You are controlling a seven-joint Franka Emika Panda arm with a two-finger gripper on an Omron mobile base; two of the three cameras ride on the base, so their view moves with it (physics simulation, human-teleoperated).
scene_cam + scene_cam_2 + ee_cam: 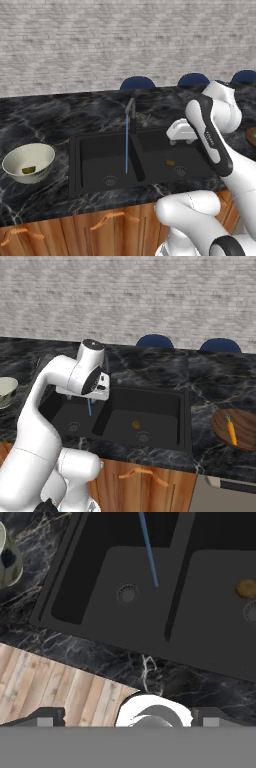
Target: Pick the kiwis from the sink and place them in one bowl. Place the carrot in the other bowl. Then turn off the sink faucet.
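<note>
Kiwis: green one point(28, 170) lies in the off-white bowl point(15, 156) on the left tabletop; brown one point(170, 162) sits in the right basin of the sink point(90, 155), near the drain.
Carrot point(231, 431): in the brown bowl point(245, 426), right.
Faucet point(131, 112): running, blue stream point(126, 150) falling.
Left: brown kiwi, faucet.
Gripper point(181, 131): jaws spread, empty, above the sink.
Writing: none readable.
</note>
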